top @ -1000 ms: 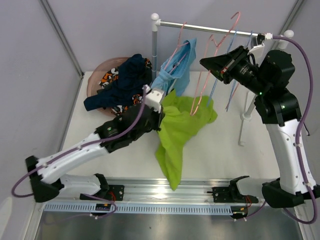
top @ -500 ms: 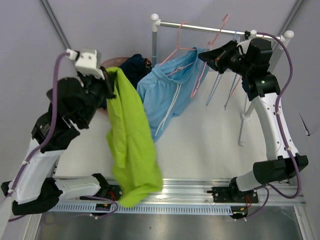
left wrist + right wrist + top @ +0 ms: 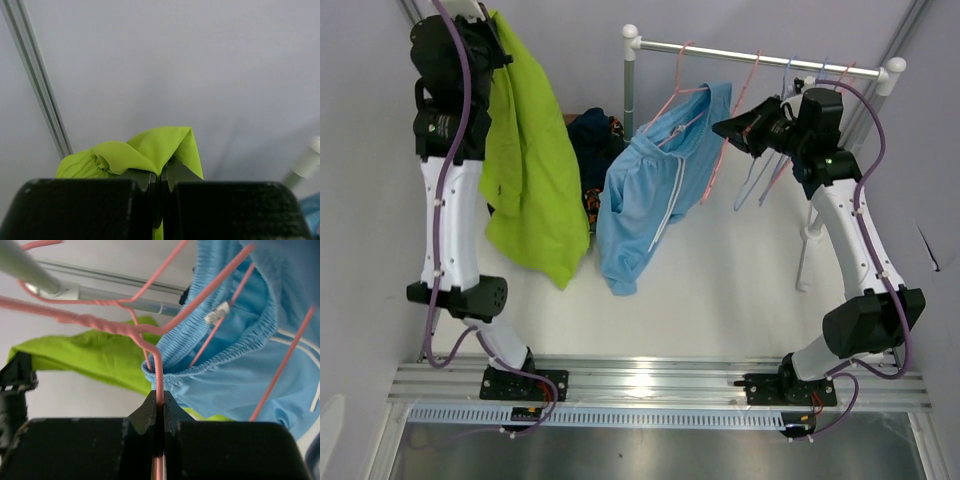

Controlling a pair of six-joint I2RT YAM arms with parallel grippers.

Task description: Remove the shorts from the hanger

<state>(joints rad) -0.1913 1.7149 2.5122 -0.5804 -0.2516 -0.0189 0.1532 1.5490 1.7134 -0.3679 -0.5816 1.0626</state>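
Observation:
Lime green shorts [image 3: 535,190] hang free from my left gripper [image 3: 492,22], which is raised high at the far left and shut on a fold of them [image 3: 150,150]; the jaws [image 3: 160,175] pinch the cloth. Light blue shorts [image 3: 655,190] hang by the waistband on a pink hanger [image 3: 672,100] under the rail [image 3: 750,55]. My right gripper [image 3: 722,128] sits at their right edge. It is shut [image 3: 159,401] on the pink hanger wire [image 3: 158,371], with the blue waistband [image 3: 235,355] draped beside it.
Dark navy shorts [image 3: 592,130] and a patch of orange-patterned fabric [image 3: 588,203] lie behind, between the green and blue shorts. Several bare pink and blue hangers [image 3: 770,165] dangle at the rail's right end. The rack's posts [image 3: 630,85] stand on the white table [image 3: 740,270].
My left arm swung from low over the table up to the far left, lifting the lime green shorts away from the hangers. The blue shorts now hang spread out. My right gripper stayed on the hanger.

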